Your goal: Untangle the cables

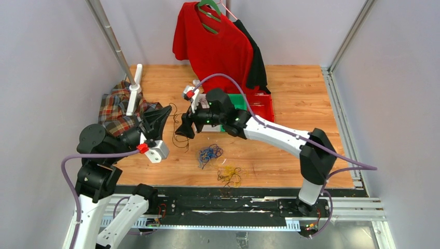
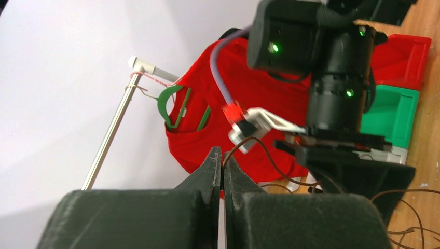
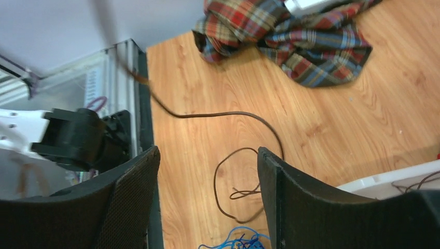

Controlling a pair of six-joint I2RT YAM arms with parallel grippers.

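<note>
A thin dark brown cable rises from the table into my left gripper, which is shut on it at the fingertips and held above the wood. The same cable trails across the floor and loops under my right gripper, which hangs open with the cable between its fingers. From above, the left gripper and right gripper are close together at centre left. A blue cable bundle and a yellow and black tangle lie apart on the table nearer the bases.
A plaid shirt lies crumpled at the left by a white stand. A red shirt hangs on a green hanger at the back. Green and red bins sit behind the right arm's wrist.
</note>
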